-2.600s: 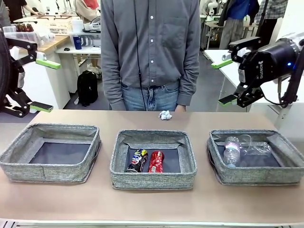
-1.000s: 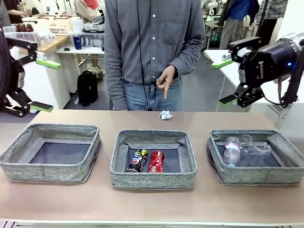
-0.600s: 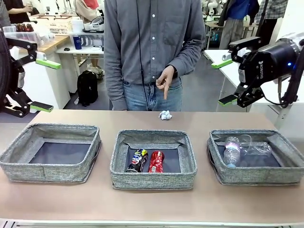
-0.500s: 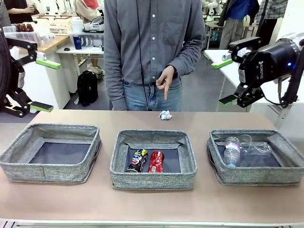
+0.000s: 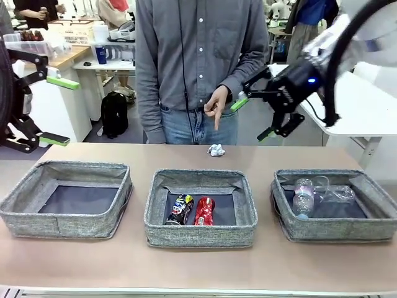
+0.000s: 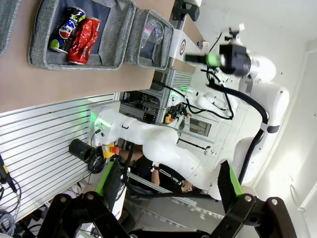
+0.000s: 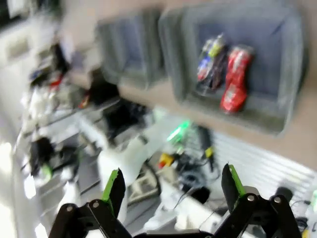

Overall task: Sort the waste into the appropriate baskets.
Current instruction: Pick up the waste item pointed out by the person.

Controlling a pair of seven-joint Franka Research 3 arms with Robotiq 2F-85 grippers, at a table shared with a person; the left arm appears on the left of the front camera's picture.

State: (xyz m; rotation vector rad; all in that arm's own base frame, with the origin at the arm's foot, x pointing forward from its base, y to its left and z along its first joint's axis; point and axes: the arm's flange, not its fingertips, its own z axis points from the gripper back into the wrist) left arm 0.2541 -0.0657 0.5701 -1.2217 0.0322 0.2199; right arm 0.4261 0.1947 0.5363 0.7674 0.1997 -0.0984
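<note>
A small white-silver paper ball (image 5: 215,149) lies on the table's far edge, behind the middle basket (image 5: 200,236). That basket holds a dark multicoloured can (image 5: 180,210) and a red can (image 5: 204,211). Clear bottles (image 5: 303,197) lie in the right basket (image 5: 338,230). The left basket (image 5: 59,225) holds nothing. My right gripper (image 5: 253,118) hangs open in the air, up and to the right of the ball, beside the person's hand (image 5: 216,108), which points down. My left gripper (image 5: 59,112) stands open at the far left. The blurred right wrist view shows both cans (image 7: 237,79).
The person stands at the far edge behind the middle basket. The left wrist view shows the red can (image 6: 84,33), the dark can (image 6: 67,29) and my right arm farther off (image 6: 218,59). Bare table runs along the front and behind the baskets.
My right arm has swung left from the right edge to near the person's pointing hand. The left arm, the ball and the baskets have not moved.
</note>
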